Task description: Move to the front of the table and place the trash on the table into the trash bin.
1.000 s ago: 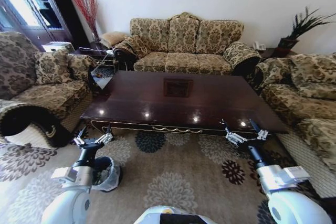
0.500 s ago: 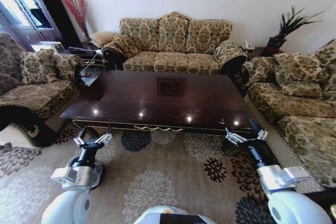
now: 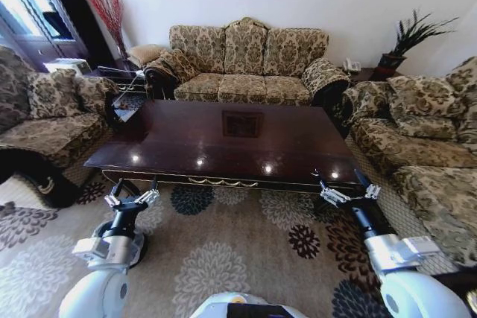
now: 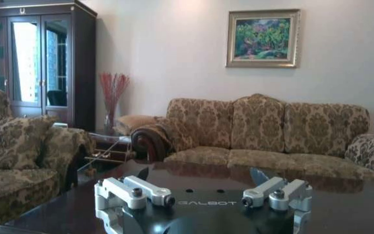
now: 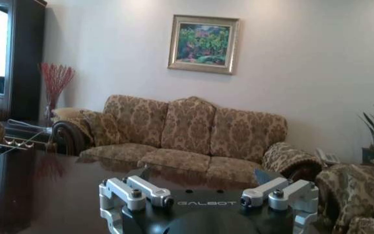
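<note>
The table [image 3: 223, 139], long and dark with a glossy top and a square reflection of the wall picture, stands just ahead of me on the carpet. The trash is out of view; the top shows only reflections. The trash bin [image 3: 140, 246] sits on the floor at my left, mostly hidden behind my left forearm. My left gripper [image 3: 132, 193] hangs open before the table's near left corner, empty; in the left wrist view [image 4: 200, 174] its jaws are spread over the tabletop. My right gripper [image 3: 344, 185] is open and empty at the near right corner, and the right wrist view [image 5: 200, 174] shows the same.
Patterned sofas surround the table: one behind it [image 3: 246, 65], one at the left [image 3: 52, 117], one at the right [image 3: 425, 132]. A side table [image 3: 123, 80] stands at the far left corner, and a potted plant [image 3: 402, 42] at the far right. Floral carpet [image 3: 238, 251] lies between me and the table.
The whole head view has shifted, so the camera moved: the table now sits more to the left and the bin is more hidden behind my left arm. Both arms keep their pose.
</note>
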Tool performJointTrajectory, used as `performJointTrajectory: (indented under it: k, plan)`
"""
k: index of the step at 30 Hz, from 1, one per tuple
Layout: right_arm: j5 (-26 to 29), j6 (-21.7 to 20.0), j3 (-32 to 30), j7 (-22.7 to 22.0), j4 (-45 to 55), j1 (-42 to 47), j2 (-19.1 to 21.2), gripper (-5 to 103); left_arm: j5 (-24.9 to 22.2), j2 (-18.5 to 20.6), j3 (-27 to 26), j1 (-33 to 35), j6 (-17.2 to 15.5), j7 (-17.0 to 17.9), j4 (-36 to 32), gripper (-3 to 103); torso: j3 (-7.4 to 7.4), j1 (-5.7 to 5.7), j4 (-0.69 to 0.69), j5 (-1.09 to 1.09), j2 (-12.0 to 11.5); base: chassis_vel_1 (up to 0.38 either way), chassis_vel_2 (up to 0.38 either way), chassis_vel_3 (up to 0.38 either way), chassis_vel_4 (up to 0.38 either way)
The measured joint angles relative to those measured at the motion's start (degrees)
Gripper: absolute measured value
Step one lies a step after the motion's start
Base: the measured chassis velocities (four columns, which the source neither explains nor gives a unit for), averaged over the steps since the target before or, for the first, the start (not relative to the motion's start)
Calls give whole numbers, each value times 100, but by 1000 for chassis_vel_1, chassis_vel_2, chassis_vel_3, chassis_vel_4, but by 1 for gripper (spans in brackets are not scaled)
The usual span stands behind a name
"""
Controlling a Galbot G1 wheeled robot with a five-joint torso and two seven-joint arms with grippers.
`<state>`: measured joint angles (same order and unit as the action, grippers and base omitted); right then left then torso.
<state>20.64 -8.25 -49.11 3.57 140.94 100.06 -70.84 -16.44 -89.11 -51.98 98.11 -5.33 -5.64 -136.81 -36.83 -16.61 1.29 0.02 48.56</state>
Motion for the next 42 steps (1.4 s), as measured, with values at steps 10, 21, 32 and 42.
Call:
performJointTrajectory:
  k: [10, 21, 32, 42]
  plan:
    - [0, -1, -1, -2, 1, 0, 0, 100, 0, 2, 0, 0, -2, 2, -1, 100, 0, 0, 0, -2, 0, 0, 0, 0, 0]
    - [0, -1, -1, -2, 1, 0, 0, 100, 0, 1, 1, 0, -2, 2, -1, 100, 0, 0, 0, -2, 0, 0, 0, 0, 0]
    - [0, -1, 0, -2, 1, -1, 0, 100, 0, 2, 1, 0, -2, 2, -1, 100, 0, 0, 0, -2, 0, 0, 0, 0, 0]
    - [-46, -4, 44, -59, 14, 14, -32, 100, -180, 62, 89, 42, -56, 82, -88, 100, 0, 0, 5, -10, 0, 0, 0, 0, 0]
